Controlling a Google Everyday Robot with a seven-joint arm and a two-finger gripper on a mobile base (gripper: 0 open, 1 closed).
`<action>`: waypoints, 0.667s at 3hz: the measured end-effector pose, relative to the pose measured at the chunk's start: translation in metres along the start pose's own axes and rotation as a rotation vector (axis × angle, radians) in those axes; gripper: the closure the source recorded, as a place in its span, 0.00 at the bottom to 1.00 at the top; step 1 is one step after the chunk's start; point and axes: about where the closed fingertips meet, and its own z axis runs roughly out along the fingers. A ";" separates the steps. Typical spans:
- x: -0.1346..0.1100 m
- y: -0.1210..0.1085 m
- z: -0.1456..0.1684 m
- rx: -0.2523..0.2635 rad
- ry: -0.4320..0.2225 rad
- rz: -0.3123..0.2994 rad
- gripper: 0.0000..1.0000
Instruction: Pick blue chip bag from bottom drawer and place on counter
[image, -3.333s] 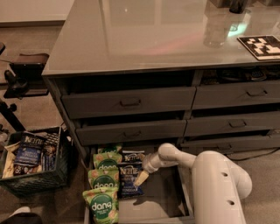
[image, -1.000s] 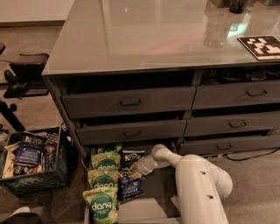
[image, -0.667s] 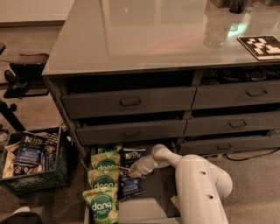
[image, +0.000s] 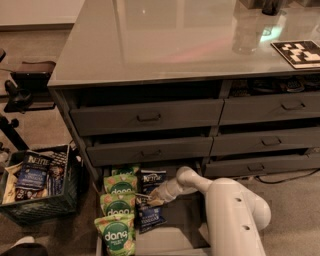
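The bottom drawer (image: 172, 231) of a dark cabinet is seen pulled open, with the robot's white arm (image: 235, 210) reached down into it from the right. The end effector (image: 154, 201) is positioned low over the drawer's left half, at the top edge of the blue chip bag (image: 149, 218), which is laid flat on the drawer floor with its pale lettering facing up. The end effector is pressed together, but whether the bag is actually gripped cannot be told. A second navy bag (image: 152, 180) is seen just behind the end effector, toward the back of the drawer. Four green dang bags (image: 118, 207) are lined up in a row along the drawer's left side, just beside the navy ones. The glossy tabletop (image: 165, 45) above is occupied at its far right by a clear cup (image: 245, 37) and a black-and-white checkered marker (image: 300, 52). A crate (image: 42, 202) holding more snack bags is seen on the floor left of the cabinet.
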 end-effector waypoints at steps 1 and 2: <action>-0.020 0.026 -0.031 -0.061 -0.084 0.007 1.00; -0.053 0.047 -0.077 -0.130 -0.182 -0.022 1.00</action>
